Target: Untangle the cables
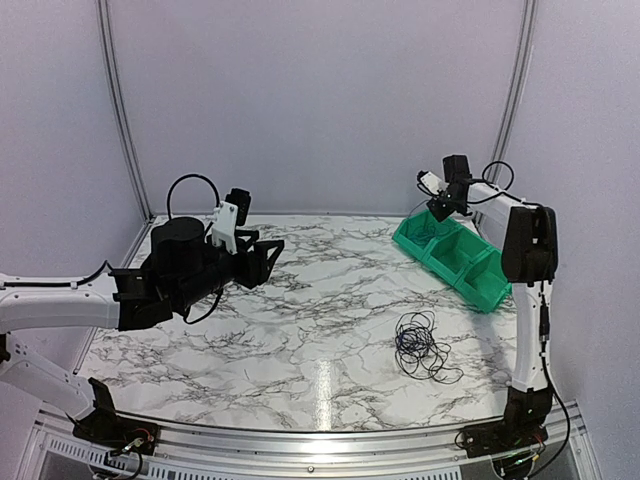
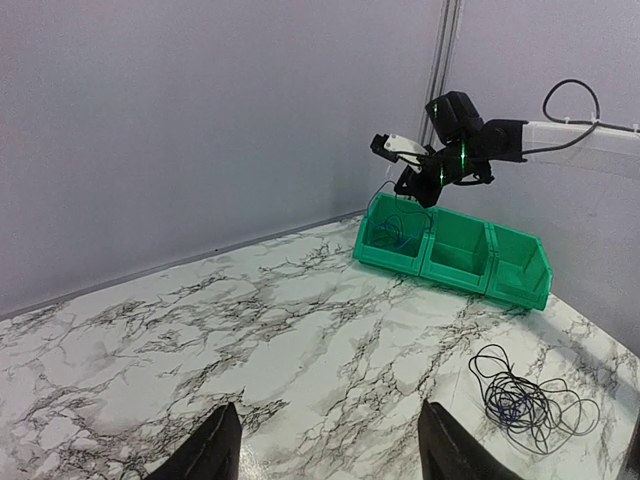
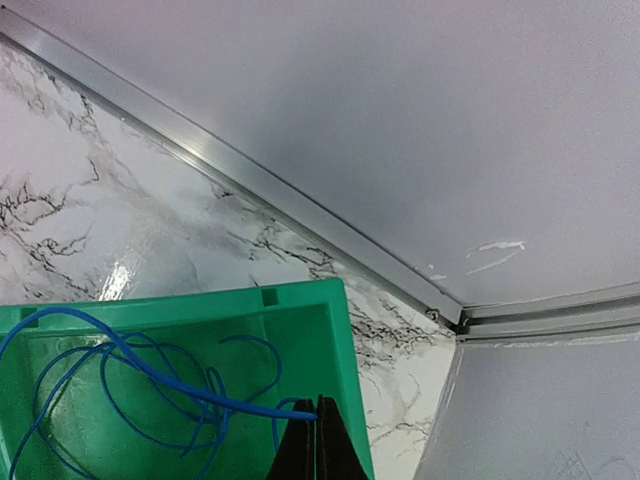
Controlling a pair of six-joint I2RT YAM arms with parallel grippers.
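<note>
A tangle of thin black cables (image 1: pixel 422 345) with a little blue in it lies on the marble table, right of centre; it also shows in the left wrist view (image 2: pixel 525 400). A thin blue cable (image 3: pixel 130 390) lies in loose loops in the far-left compartment of the green bin (image 3: pixel 345 340). My right gripper (image 3: pixel 317 405) hangs over that compartment, shut on one end of the blue cable; it also shows in the top view (image 1: pixel 437 208). My left gripper (image 2: pixel 333 440) is open and empty, held above the table's left half (image 1: pixel 272 252), far from the tangle.
The green bin (image 1: pixel 480 285) has three compartments and stands at the back right, angled toward the right wall (image 2: pixel 520 285). White enclosure walls and aluminium rails (image 3: pixel 300 205) bound the table. The right arm's upright link (image 1: pixel 528 300) stands right of the tangle.
</note>
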